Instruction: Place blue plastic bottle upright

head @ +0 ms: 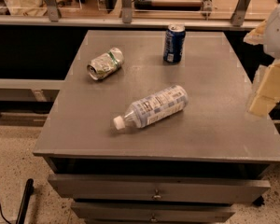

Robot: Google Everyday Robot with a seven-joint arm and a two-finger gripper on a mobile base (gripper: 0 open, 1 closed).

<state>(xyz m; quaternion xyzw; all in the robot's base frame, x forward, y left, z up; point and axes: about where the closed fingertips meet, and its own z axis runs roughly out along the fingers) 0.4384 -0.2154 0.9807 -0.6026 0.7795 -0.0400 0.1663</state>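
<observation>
Three containers on a grey cabinet top [214, 120], each standing or lying alone, none inside or against another. Nearest the front edge, the blue plastic bottle [154, 106]: on its side, slanted, white cap [118, 122] toward the front left, base toward the back right, blue-and-white label wrapped round the clear body. Contents impossible to judge. Behind it and to the left, a crushed silver-green can [105, 63], also on its side, one end turned toward the front left; inside hidden. Farther back, right of centre, a dark blue soda can [174, 43], upright, silver top up; contents hidden as well. All three well apart.

At the right edge of view, the gripper [266, 94]: pale cream, blocky, blurred, hanging by the top's right border, well apart from the bottle and touching none of the containers. Wide or narrow: wide open.

Below the top, two drawer fronts [130, 186] with small handles, insides out of sight.
</observation>
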